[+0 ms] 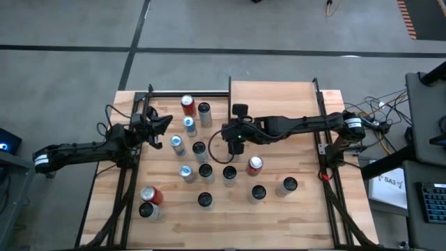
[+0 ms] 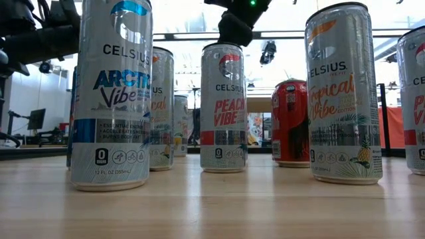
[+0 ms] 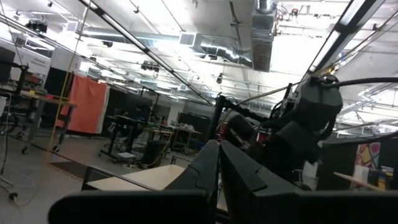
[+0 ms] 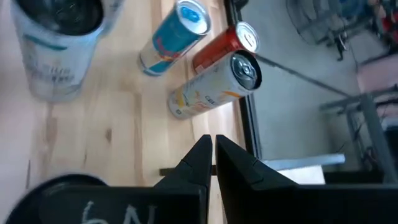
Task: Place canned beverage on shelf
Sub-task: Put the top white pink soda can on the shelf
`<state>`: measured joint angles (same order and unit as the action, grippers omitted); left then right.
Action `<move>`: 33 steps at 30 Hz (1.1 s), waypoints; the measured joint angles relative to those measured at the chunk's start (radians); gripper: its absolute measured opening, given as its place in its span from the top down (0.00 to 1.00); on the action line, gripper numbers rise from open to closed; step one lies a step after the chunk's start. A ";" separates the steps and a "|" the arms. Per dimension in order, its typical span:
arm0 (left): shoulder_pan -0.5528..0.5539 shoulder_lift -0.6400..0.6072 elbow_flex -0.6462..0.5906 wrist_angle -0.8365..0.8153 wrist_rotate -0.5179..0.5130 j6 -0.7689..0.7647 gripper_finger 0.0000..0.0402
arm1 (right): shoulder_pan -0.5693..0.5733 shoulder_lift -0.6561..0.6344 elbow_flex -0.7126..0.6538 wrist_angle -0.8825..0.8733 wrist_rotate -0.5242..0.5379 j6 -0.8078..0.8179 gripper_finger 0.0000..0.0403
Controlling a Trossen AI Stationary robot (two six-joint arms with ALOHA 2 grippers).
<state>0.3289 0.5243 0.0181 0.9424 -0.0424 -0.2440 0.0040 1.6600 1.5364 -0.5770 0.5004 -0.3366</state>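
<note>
Several canned beverages stand upright on the plank table; among them are a red can [image 1: 255,165] near the middle and a red can [image 1: 187,104] at the far left. The shelf [image 1: 275,97], a light-wood board between black posts, lies at the table's far edge. My right gripper [image 1: 227,132] hovers shut above the middle cans with nothing between its fingers [image 4: 211,163]. It points slantwise down toward a white-orange can [image 4: 219,84], a red can [image 4: 224,45] and a blue one [image 4: 174,37]. My left gripper [image 1: 163,124] waits shut at the table's left side, pointing upward [image 3: 219,163].
The cans stand spread across the table's left and middle. In the low view a blue-labelled can [image 2: 111,99] and a yellow-labelled can [image 2: 342,93] stand nearest, with my right gripper [image 2: 236,26] above them. Black frame rails [image 1: 324,150] run along both table sides.
</note>
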 joint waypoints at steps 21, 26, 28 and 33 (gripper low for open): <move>0.000 0.000 0.000 0.000 -0.002 0.001 1.00 | 0.024 -0.003 0.000 -0.012 -0.002 0.332 0.76; 0.000 0.000 0.000 0.000 -0.002 0.000 1.00 | 0.024 -0.003 0.000 -0.012 -0.002 0.375 0.50; 0.000 0.000 0.000 0.000 -0.002 -0.004 1.00 | 0.028 -0.008 0.000 -0.017 -0.003 0.336 0.41; 0.000 0.000 0.000 0.000 -0.002 -0.022 1.00 | 0.035 -0.050 0.000 -0.133 -0.214 0.345 0.30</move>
<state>0.3290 0.5243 0.0181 0.9424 -0.0444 -0.2659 0.0391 1.6097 1.5360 -0.7097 0.2861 0.0084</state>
